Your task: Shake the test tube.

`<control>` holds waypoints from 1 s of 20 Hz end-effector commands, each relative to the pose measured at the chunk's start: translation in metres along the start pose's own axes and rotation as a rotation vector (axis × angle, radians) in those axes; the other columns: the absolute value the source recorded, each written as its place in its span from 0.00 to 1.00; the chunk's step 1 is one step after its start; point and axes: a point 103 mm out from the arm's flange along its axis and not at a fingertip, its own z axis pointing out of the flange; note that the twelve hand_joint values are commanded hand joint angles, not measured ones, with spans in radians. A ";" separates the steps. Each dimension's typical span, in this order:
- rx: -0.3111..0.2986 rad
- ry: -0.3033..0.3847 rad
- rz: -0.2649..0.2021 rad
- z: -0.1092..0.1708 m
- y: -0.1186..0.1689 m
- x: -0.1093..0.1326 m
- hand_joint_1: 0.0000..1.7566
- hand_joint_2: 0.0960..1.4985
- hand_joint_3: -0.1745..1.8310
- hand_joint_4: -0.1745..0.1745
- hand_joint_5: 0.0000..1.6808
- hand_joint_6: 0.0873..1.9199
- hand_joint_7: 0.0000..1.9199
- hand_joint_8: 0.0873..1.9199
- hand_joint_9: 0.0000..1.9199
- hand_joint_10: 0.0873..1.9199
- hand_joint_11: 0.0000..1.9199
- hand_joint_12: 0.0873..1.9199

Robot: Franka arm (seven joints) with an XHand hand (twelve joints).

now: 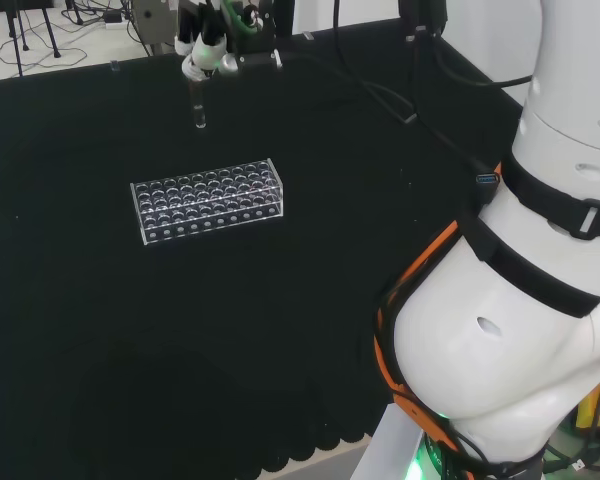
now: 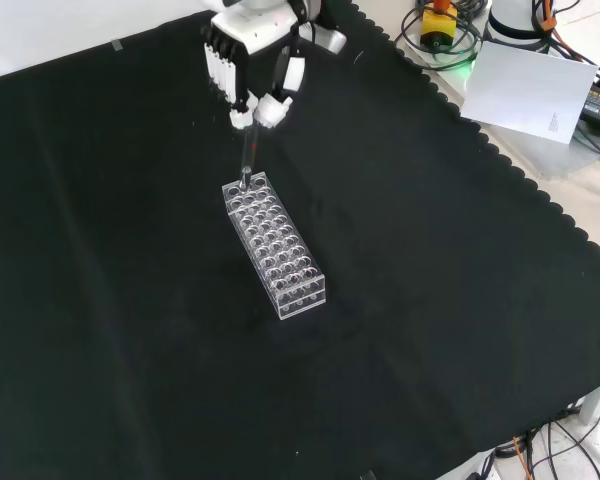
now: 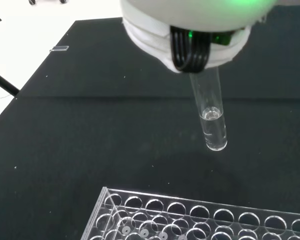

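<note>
The cloth on the bench is all black, and its edge is cut in little round waves. The hand is white with black parts, and the test tube is clear like glass with a bit of clear liquid at the bottom. The rack is clear too, with rows of round holes, and the arm is white with black bands and an orange cable.

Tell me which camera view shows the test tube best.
The wrist view: the test tube is close and large, with a little clear liquid visible near its bottom. In the head view it is a small glint below the hand. In the front view it hangs from the hand, overlapping the rack.
</note>
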 end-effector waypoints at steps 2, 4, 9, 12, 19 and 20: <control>-0.002 0.017 -0.033 -0.006 -0.004 0.015 0.82 0.39 0.38 0.00 0.85 0.00 0.76 0.25 0.73 0.17 0.73 0.51; -0.005 0.029 -0.060 -0.007 -0.003 0.028 0.82 0.39 0.38 0.00 0.85 0.00 0.76 0.25 0.73 0.17 0.73 0.51; -0.010 0.047 -0.118 -0.011 0.002 0.054 0.82 0.39 0.38 0.00 0.85 0.00 0.77 0.25 0.73 0.17 0.73 0.51; -0.007 0.040 -0.127 -0.011 0.003 0.057 0.82 0.38 0.38 0.00 0.85 0.00 0.77 0.25 0.73 0.17 0.73 0.51; 0.059 -0.056 -0.023 0.005 -0.009 0.005 0.82 0.38 0.38 0.00 0.85 0.00 0.77 0.25 0.73 0.17 0.73 0.51; 0.070 -0.074 0.002 0.008 -0.012 -0.007 0.82 0.38 0.38 0.00 0.85 0.00 0.77 0.25 0.73 0.17 0.73 0.51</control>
